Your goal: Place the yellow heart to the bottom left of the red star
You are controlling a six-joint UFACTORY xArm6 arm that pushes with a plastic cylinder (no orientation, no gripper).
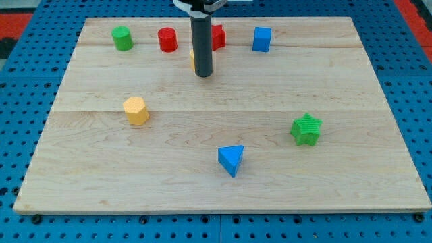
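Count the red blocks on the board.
2: a red cylinder at the view's top, left of the rod, and a red block partly hidden behind the rod.

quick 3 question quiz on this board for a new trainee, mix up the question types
1. True or false: my tip touches the green star.
2. Multiple choice: which block lies nearest the view's bottom? A) green cylinder B) blue triangle C) blue cube
3. Fill in: the rod partly hides a red block at the view's top and a sliver of ______ block just left of the rod.

Key
1. False; the tip is far from it, near the view's top.
2. B
3. yellow; too little shows to tell its shape. The yellow hexagon and red cylinder stand in full view.
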